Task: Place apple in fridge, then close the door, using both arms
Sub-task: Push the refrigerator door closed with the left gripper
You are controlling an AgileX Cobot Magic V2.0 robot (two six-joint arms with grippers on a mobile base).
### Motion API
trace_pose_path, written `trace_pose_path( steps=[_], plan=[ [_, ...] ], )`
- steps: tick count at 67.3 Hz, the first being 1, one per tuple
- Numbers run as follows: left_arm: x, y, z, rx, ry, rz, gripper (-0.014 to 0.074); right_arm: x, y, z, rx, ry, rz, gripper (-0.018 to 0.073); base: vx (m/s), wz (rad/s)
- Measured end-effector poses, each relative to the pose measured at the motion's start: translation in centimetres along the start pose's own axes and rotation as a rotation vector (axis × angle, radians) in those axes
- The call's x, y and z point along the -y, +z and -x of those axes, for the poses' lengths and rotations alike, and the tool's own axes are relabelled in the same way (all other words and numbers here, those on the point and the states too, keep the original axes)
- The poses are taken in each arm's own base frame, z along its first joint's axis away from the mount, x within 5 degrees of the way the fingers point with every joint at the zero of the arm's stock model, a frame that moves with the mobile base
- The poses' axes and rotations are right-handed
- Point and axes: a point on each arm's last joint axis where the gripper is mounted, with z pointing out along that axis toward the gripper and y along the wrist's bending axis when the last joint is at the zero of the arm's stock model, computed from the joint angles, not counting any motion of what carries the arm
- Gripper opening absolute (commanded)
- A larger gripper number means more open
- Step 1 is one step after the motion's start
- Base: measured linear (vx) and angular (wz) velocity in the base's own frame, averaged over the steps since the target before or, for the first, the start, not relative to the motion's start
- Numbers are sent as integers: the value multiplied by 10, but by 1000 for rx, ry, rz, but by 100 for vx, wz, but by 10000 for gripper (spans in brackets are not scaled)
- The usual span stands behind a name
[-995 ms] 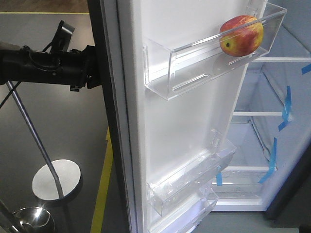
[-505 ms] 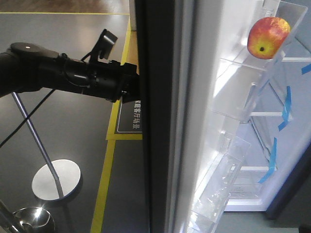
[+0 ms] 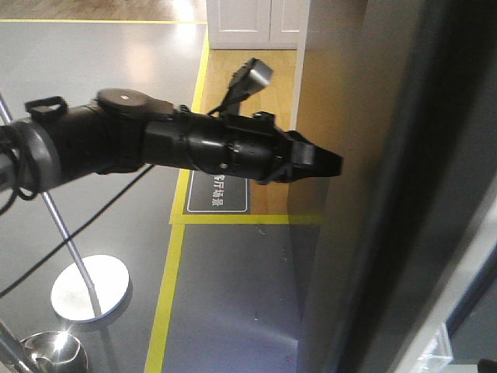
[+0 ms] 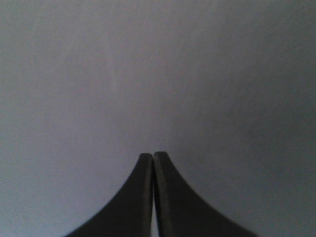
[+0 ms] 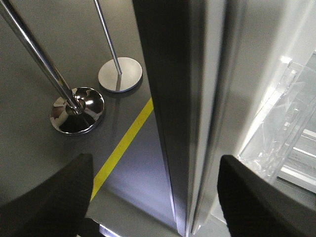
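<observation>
front view: left gripper (image 3: 330, 164), jaws pressed together and empty, tip against the door (image 3: 373, 116) on its dark outer face; apple not visible in any view. left wrist view: fingers (image 4: 133, 202) meet the grey panel squarely, so push straight and steady, no sliding. right wrist view: right gripper (image 5: 155, 168) spread wide, empty, door edge ahead of it; best kept clear of the closing gap

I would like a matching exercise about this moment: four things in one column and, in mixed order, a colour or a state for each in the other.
Things:
1. left claw
2. right claw
3. door
4. floor line

Colour or state:
a. yellow
b. open
c. dark grey outer face
d. shut

Pairs: 1-d, 2-b, 3-c, 4-a.
</observation>
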Motion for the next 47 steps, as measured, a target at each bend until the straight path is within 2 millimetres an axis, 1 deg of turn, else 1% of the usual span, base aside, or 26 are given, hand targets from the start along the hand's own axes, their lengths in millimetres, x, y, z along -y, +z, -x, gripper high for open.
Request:
trace_pose_path(
  steps=[12,18,23,31,36,39,40,42,47],
  plan=[
    [20,25,-8,34,68,36,-6,0,0,0,0,0,0,503,0,0],
    [25,36,-10,40,95,48,-6,0,0,0,0,0,0,503,0,0],
    [28,48,-10,41,112,44,-6,0,0,0,0,0,0,503,0,0],
    [24,73,-8,38,131,23,-6,0,0,0,0,0,0,503,0,0],
    [22,87,-1,55,151,10,-6,0,0,0,0,0,0,503,0,0],
    [18,97,0,58,154,4,-6,0,0,0,0,0,0,503,0,0],
    [19,99,3,67,164,-3,-6,0,0,0,0,0,0,503,0,0],
    [16,108,3,69,164,-10,-6,0,0,0,0,0,0,503,0,0],
    [12,120,7,83,172,-33,-6,0,0,0,0,0,0,503,0,0]
  ],
)
